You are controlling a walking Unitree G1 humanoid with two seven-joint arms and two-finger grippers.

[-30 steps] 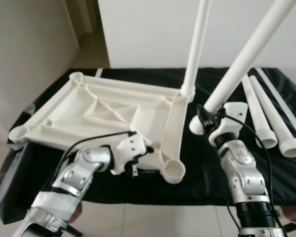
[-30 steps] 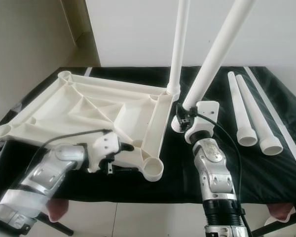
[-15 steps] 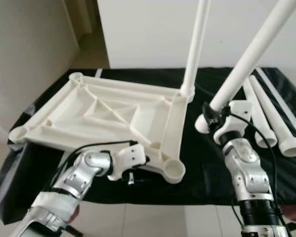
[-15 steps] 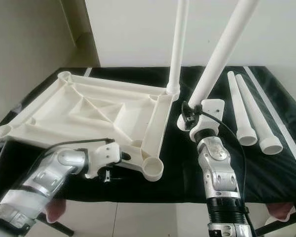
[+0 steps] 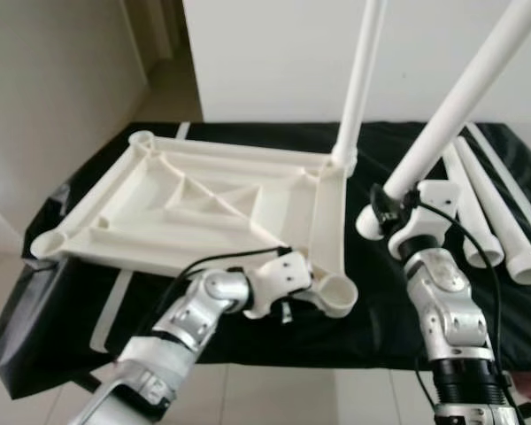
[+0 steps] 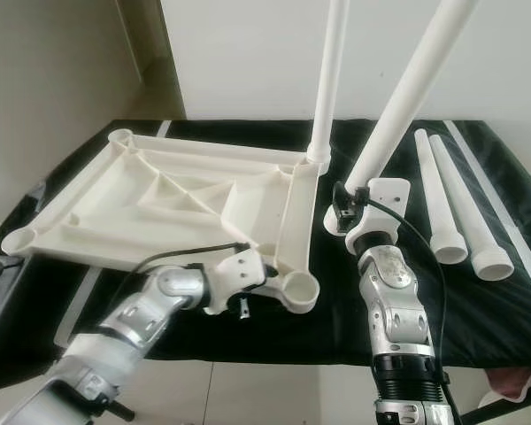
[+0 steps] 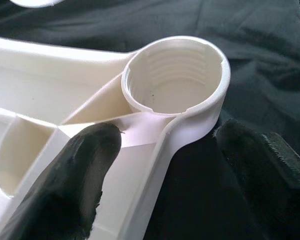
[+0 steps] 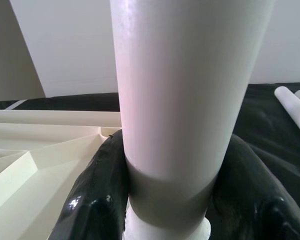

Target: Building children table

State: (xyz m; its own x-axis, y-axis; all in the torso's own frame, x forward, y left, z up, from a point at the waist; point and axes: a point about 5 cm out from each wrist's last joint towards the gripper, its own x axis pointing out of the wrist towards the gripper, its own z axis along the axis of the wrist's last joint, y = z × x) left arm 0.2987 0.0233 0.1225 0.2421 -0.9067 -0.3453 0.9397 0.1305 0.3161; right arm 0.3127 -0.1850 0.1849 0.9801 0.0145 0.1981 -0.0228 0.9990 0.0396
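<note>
- Since 1 s ago: my left gripper (image 5: 288,297) has slid along the near rail of the tabletop, from partway along it to the open corner socket (image 5: 340,293). My right gripper (image 6: 352,212) has carried its leg a little further right and back; the lower end is still off the cloth.
- Nearest: left gripper fingers (image 7: 80,175) are spread, 1 on the inner web of the rail and 1 on the cloth outside it. They straddle the rim just behind the socket; I cannot tell if they press it. Released, not clenched.
- Socket: empty, with ridged threads visible inside in the left wrist view. I judge this is where the held leg goes.
- Right gripper is clamped around the held leg (image 5: 465,97) close to its lower end; the tube leans up and to the right, out of frame.
- Tabletop (image 6: 181,199): upside down on the black cloth (image 6: 478,305), ribs up, 1 upright leg (image 6: 329,75) already seated in the far right corner. 2 left corners look empty.
- Far right: 2 spare legs (image 6: 447,199) lie side by side on the cloth.
- Handling, my judgement: moulded plastic, light, stiff, smooth, so it may slip or skate on the cloth. Brace the rail by the socket; hold the leg low, since the long tube will lever. Threads could cross if it enters tilted.
</note>
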